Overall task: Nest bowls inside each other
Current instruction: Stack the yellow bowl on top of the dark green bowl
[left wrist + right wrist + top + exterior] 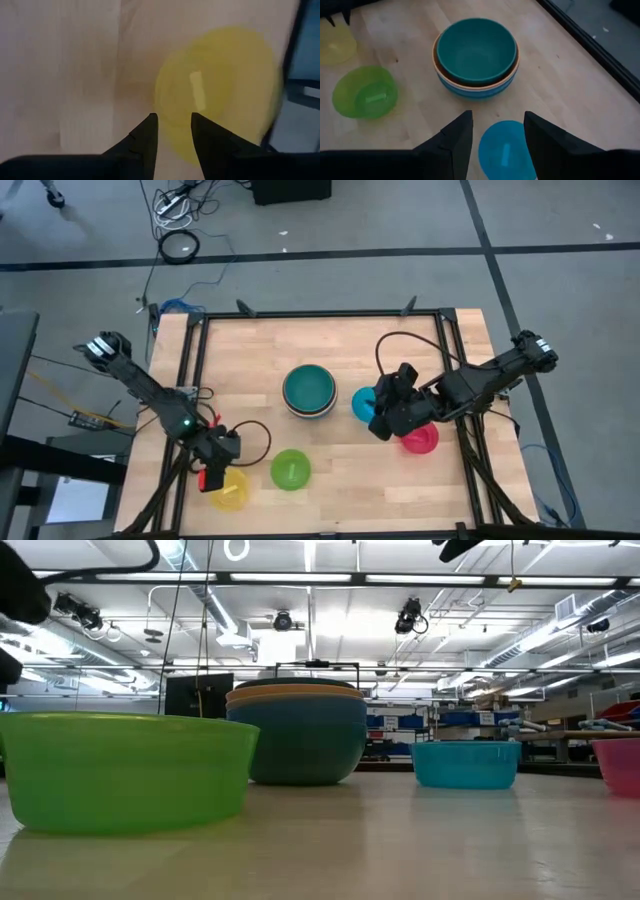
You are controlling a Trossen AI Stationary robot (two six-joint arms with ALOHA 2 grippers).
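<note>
Step in hand, as judged: pick-up of the loose bowls for nesting into the stack (309,391) at the table's centre. Stack topped by a teal bowl (476,49), seated in a tan-rimmed bowl, seated in a blue outer bowl.

Loose bowls:
- Yellow bowl (229,489), near the front-left corner.
- Green bowl (290,469), near the front edge, just right of the yellow.
- Cyan bowl (363,404), just right of the stack.
- Pink bowl (420,439), toward the right edge.

Left gripper (213,477): over the near rim of the yellow bowl, fingers parted by a narrow gap, holding nothing. Right gripper (382,423): above the cyan bowl, fingers partly open, empty.

Next move, as judged: descent of either gripper with one finger inside and one outside a bowl wall, closure on the rim, lift, then transfer to the stack. Size order to be checked first; cyan looks small enough to seat in the teal.

View differences:
- Right wrist view: stack interior and its three rims; cyan bowl between the fingers.
- Left wrist view (172,127): yellow bowl only, blurred.
- Low view: stack height and bowl walls in profile; only parts of the arms shown, at the edges.
- High view: full layout and both arms.
</note>
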